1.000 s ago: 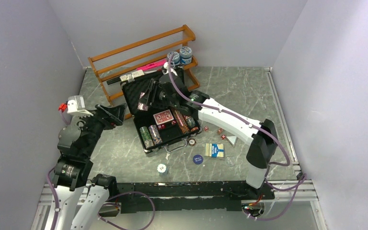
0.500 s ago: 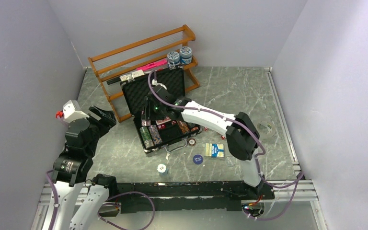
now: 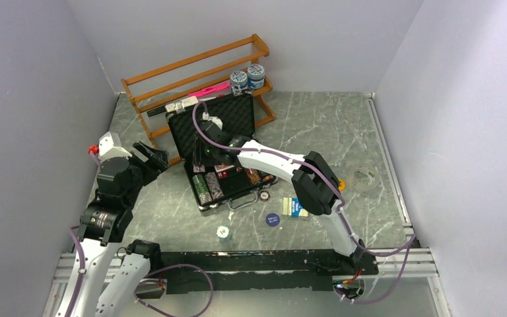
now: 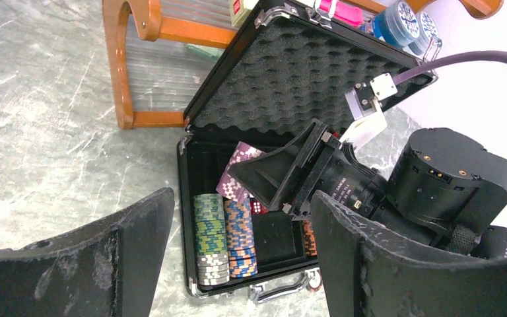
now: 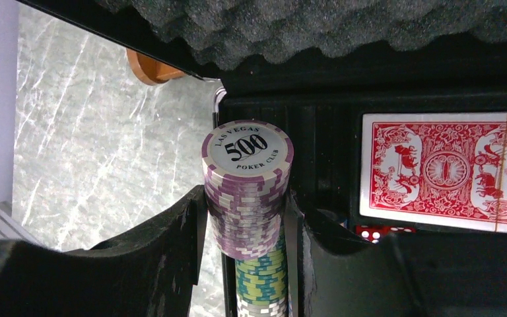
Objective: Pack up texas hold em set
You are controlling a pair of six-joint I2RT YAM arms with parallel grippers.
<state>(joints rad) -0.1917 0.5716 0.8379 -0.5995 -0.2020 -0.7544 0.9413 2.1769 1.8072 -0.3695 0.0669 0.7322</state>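
The black briefcase (image 3: 232, 120) lies open with its foam lid up against the rack. My right gripper (image 3: 202, 157) reaches over its left end. In the right wrist view it (image 5: 245, 205) is shut on a purple chip stack (image 5: 247, 185), held over the green chip row (image 5: 262, 281) at the case's left edge. A red card deck (image 5: 445, 172) and red dice (image 5: 376, 232) lie in the case. My left gripper (image 3: 150, 157) is open and empty, left of the case. In its wrist view (image 4: 237, 205) it faces the green (image 4: 209, 238) and orange-blue (image 4: 241, 234) chip rows.
The orange wooden rack (image 3: 171, 76) holds blue-and-white jars (image 3: 247, 77) behind the case. On the table in front lie a blue disc (image 3: 272, 219), a white disc (image 3: 222, 232), a pack of pale sticks with a blue label, a loose chip (image 3: 264, 195) and a clear tape roll (image 3: 364, 177).
My right gripper has moved down from the lid to the case's left end, carrying the purple chip stack. My left arm shifted slightly, its gripper still open.
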